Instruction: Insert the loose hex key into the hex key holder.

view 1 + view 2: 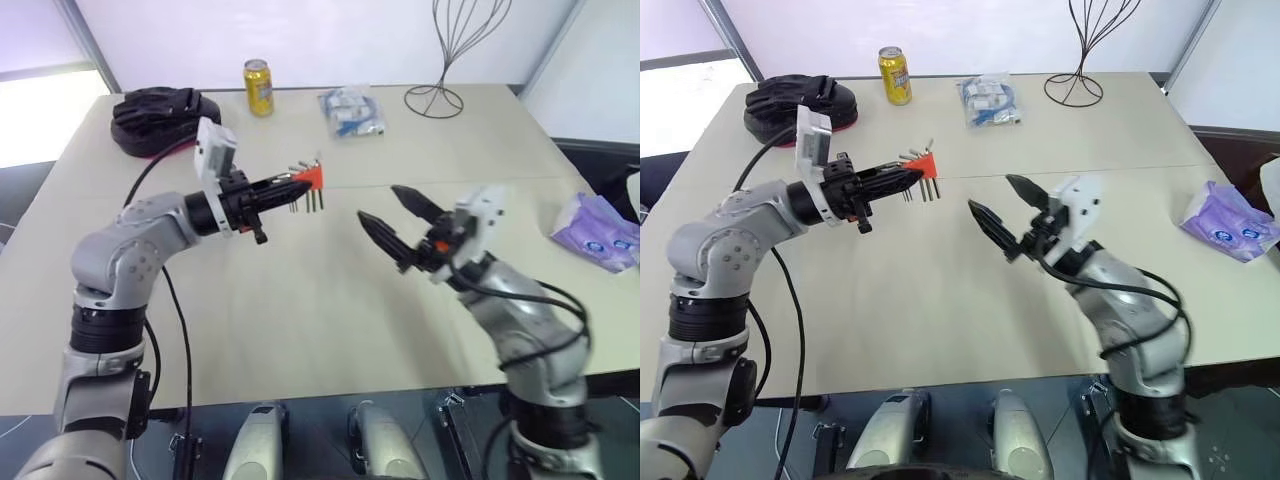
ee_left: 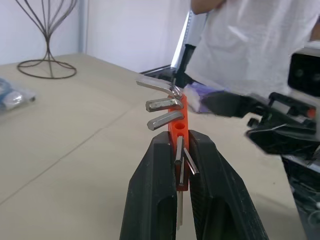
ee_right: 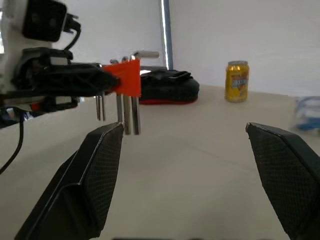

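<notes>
The left gripper (image 1: 290,185) is clamped on the orange hex key holder (image 1: 310,177), held up above the beige surface (image 1: 300,300) left of centre. Grey hex keys (image 1: 309,200) hang down from the block, and others bend off its top; which of them is the loose hex key cannot be told. The right gripper (image 1: 390,215) hovers near and to the right, apart from the holder, its fingers spread wide and holding nothing. At the far edge stand a yellow can (image 1: 259,87) and a wire stand (image 1: 440,60).
</notes>
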Controlling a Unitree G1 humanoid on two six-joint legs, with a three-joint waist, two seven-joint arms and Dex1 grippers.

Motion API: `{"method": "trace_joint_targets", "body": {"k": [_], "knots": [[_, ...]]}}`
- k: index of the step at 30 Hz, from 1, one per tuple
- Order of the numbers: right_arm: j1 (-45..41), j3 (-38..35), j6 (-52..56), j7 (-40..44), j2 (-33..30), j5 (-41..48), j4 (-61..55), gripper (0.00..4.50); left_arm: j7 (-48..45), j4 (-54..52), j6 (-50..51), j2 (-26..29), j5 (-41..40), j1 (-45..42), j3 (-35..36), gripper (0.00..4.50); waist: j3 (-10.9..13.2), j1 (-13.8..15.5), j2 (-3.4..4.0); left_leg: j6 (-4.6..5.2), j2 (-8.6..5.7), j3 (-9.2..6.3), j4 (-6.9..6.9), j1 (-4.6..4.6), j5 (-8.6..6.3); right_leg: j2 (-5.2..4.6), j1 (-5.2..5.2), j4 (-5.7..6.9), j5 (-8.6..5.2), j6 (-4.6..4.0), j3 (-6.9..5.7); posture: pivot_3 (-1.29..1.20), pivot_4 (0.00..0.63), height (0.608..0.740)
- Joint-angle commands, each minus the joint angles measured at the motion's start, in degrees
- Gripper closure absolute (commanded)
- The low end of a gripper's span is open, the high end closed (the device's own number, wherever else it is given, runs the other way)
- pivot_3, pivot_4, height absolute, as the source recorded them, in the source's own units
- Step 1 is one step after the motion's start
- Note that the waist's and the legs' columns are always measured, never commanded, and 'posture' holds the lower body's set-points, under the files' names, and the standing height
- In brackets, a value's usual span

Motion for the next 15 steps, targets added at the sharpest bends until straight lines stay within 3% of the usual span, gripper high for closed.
{"method": "trace_joint_targets", "body": {"k": [1, 6, 15], "knots": [[0.50, -5.41, 4.19, 2.22, -5.76, 6.86, -3.83, 0.47, -1.00, 0.09, -0.64, -2.11, 0.15, 0.73, -1.75, 4.50, 0.00, 0.05, 0.01, 0.00, 0.00, 0.00, -0.01, 0.03, 0.00, 0.01, 0.03, 0.00, 0.00, 0.00, 0.00, 0.00, 0.150, 0.740], [-0.70, -8.09, 5.19, 2.83, -11.05, 8.58, -3.10, 0.47, -0.25, 4.31, 0.71, -7.83, 0.69, 0.90, -5.17, 4.50, -0.01, 0.15, 0.00, 0.01, -0.01, 0.02, 0.00, 0.04, 0.00, 0.07, 0.06, -0.02, -0.01, -0.01, 0.00, 0.00, 0.150, 0.740], [-1.77, -7.54, 4.51, 1.15, -11.23, 7.56, -3.02, 0.47, -0.52, 14.21, 0.52, -14.89, 6.88, 1.40, -11.96, 4.50, -0.01, 0.20, 0.00, 0.01, -0.10, 0.03, 0.03, -0.01, 0.00, 0.03, 0.06, -0.02, -0.01, 0.00, -0.01, 0.00, 0.150, 0.740]]}}
